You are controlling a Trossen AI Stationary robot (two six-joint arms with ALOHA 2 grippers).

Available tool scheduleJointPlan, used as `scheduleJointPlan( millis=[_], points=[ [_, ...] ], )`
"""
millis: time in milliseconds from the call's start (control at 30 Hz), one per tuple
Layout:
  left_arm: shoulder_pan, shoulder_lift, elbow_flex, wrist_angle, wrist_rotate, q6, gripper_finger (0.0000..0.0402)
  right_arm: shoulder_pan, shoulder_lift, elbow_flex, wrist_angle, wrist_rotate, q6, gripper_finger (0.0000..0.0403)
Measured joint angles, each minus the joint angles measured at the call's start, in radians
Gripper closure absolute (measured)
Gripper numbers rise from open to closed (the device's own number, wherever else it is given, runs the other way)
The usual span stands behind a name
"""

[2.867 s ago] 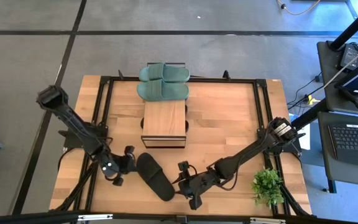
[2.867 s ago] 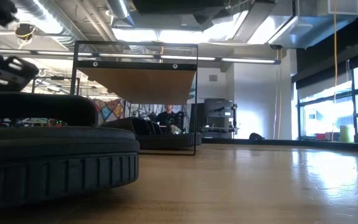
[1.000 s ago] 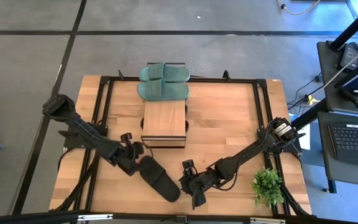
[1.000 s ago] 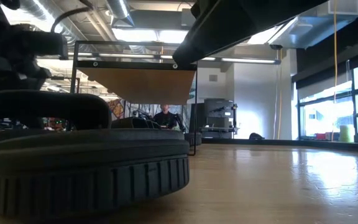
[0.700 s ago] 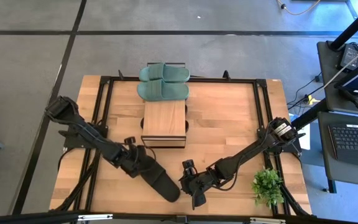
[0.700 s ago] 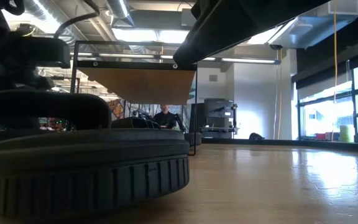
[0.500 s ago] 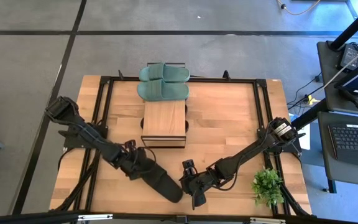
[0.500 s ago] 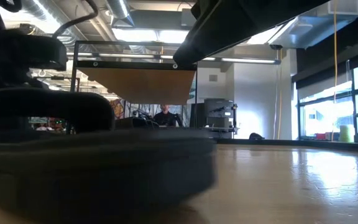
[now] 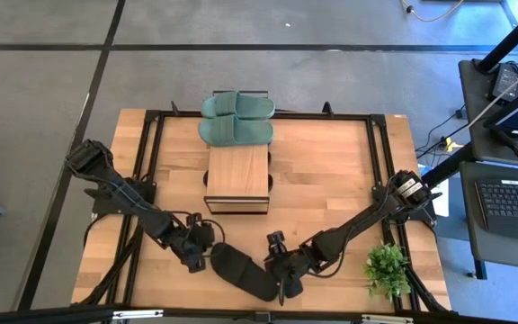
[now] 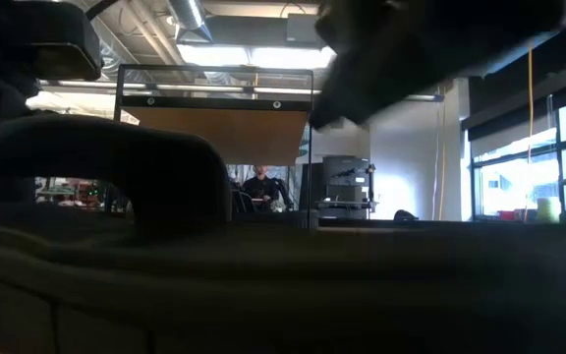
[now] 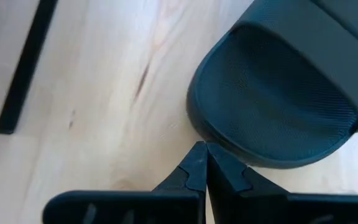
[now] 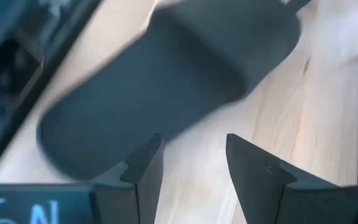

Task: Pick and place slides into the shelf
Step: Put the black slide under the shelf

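Note:
One black slide [image 9: 243, 271] lies sole-down near the table's near edge. It fills the low view's foreground [image 10: 165, 275], strap [image 10: 96, 162] up. My left gripper [image 9: 200, 255] is shut at the slide's rounded end on the left-arm side. My right gripper [image 9: 278, 272] is open at its other end, with the blurred slide [image 12: 166, 81] just beyond its fingers. Two green slides [image 9: 235, 119] lie side by side at the far end of the shelf [image 9: 237, 173]. Another black slide is partly in view under the shelf. My left gripper [image 11: 202, 148] has its shut fingertips against the rim of the slide's rounded end [image 11: 194, 127]. It comes slanting down from the table's left. The slide lies flat on the table. My right gripper [image 12: 191, 149]: I cannot tell whether its open fingers touch the slide's other end.
A small potted plant [image 9: 387, 268] stands at the near right corner, beside the right arm. A black metal frame [image 9: 376, 162] rims the tabletop. Bare wood lies right of the shelf. Beyond the table a person [image 10: 261, 183] sits far off in the room.
My left gripper has moved slightly rightward against the black slide. The slide has slid toward the near edge and the right gripper and has turned to lie more along that edge. In the low view it now looms closer. My right gripper has come down and a little to the right.

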Motion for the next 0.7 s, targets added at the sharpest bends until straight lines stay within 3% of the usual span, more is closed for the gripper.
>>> scheduleJointPlan(
  millis=[267,700],
  points=[
    [0.038,-0.001,0.0,-0.104,0.023,0.006,0.0402,0.094,0.0,0.064,-0.138,0.135,-0.153,0.0229],
    [0.067,-0.002,0.0,-0.124,0.053,0.006,0.0402,0.183,0.054,0.088,-0.16,0.139,-0.311,0.0229]
  ],
)
